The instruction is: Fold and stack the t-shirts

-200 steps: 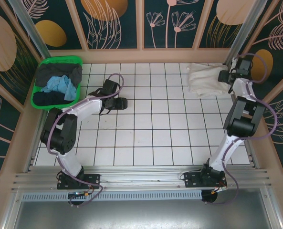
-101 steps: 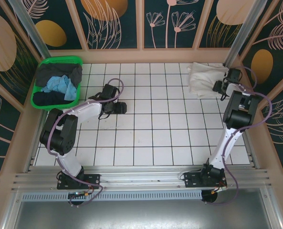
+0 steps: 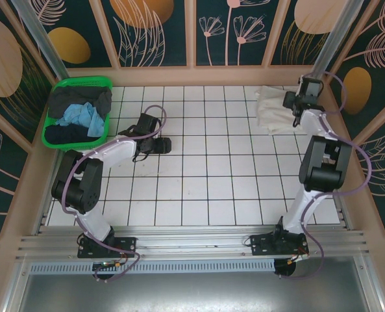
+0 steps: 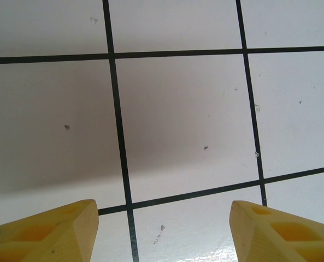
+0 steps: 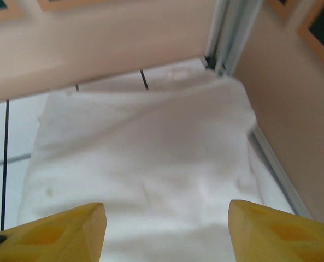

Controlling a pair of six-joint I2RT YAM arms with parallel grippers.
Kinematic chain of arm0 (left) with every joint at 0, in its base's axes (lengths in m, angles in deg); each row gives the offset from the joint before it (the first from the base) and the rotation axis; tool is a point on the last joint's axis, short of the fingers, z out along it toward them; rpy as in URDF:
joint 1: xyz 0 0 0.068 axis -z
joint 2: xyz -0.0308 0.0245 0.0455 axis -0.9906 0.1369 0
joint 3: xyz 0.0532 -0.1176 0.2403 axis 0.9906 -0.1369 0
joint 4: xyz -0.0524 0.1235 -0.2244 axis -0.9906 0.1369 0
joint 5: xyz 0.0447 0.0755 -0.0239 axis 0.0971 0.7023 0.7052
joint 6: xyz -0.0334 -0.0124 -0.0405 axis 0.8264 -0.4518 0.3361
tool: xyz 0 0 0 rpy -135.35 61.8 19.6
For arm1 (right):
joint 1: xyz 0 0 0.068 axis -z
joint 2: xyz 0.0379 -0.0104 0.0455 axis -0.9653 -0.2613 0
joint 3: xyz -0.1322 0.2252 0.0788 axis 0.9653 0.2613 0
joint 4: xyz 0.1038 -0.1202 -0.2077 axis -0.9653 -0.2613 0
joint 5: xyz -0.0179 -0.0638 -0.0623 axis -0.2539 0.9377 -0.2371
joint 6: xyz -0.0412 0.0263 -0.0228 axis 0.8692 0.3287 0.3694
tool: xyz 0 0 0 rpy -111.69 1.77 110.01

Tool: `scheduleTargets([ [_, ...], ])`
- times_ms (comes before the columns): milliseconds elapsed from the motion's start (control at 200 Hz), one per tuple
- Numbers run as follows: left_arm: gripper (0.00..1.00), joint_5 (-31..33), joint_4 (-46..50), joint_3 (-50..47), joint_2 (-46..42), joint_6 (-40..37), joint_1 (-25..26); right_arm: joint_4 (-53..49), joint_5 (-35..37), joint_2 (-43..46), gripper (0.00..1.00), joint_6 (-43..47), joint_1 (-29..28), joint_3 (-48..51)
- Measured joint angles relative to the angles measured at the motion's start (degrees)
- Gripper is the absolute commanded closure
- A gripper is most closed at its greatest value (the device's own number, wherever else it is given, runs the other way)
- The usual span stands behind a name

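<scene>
shirts (image 3: 273, 107): folded white pile in bench (image 3: 211, 182) far-right corner, clear of the folding area | right jaws: spread, empty, above pile, probably checking placement | left jaws: spread, empty, over bare tiles near basket (image 3: 82, 80), likely parked

White t-shirts (image 5: 145, 158) flat in corner by wall (image 5: 96, 49); R end effector (image 5: 164, 218) fingers apart.
</scene>
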State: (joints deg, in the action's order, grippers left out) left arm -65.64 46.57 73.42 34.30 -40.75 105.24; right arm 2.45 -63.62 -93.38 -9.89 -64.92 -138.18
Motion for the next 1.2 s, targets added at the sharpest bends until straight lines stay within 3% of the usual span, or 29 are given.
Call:
scheduleTargets([
  [175, 0.35, 0.0, -0.3, -0.8, -1.2, 0.0, -0.2, -2.9, -3.1, -20.2, 0.47, -4.9, 3.0, -21.8],
  [355, 0.35, 0.0, -1.3, -0.9, -1.4, 0.0, -0.4, -14.6, -5.7, -37.9, 0.33, -8.2, 4.4, -42.4],
  [455, 0.35, 0.0, -1.3, -1.0, -1.4, 0.0, -0.6, -18.3, -6.1, -40.1, 0.29, -9.1, 4.4, -47.4],
  [641, 0.34, 0.1, -1.2, -1.0, -1.4, -0.1, -0.8, -21.7, -8.1, -39.9, 0.09, -9.8, 4.3, -48.7],
  [686, 0.29, 0.2, -1.2, -1.0, -1.4, -0.2, -0.9, -22.5, -8.3, -39.3, 0.02, -10.0, 4.3, -48.6],
  [781, 0.15, 0.7, -1.2, -1.0, -2.1, -0.4, -1.1, -23.2, -8.2, -35.8, 0.01, -10.2, 4.1, -44.7],
  [841, 0.02, 1.4, -1.3, -1.0, -3.2, -0.1, -1.2, -22.2, -7.8, -30.8, 0.01, -10.1, 3.8, -38.1],
  [941, 0.02, 2.7, -2.1, -1.0, -5.8, 0.2, -1.3, -18.5, -6.8, -20.5, 0.01, -9.5, 3.1, -24.9],
  [1066, 0.01, 4.4, -4.2, -1.0, -8.7, 0.2, -1.4, -14.7, -6.2, -13.5, 0.01, -9.0, 2.3, -19.8],
  [1101, 0.01, 5.7, -5.2, -1.4, -9.5, 0.3, -1.4, -7.6, -4.9, -9.4, 0.01, -8.1, 1.7, -12.7],
  [1196, 0.01, 9.7, -8.5, -4.3, -13.5, 0.3, -1.5, -2.5, -2.5, 2.5, 0.01, -6.5, 0.4, 5.4],
])
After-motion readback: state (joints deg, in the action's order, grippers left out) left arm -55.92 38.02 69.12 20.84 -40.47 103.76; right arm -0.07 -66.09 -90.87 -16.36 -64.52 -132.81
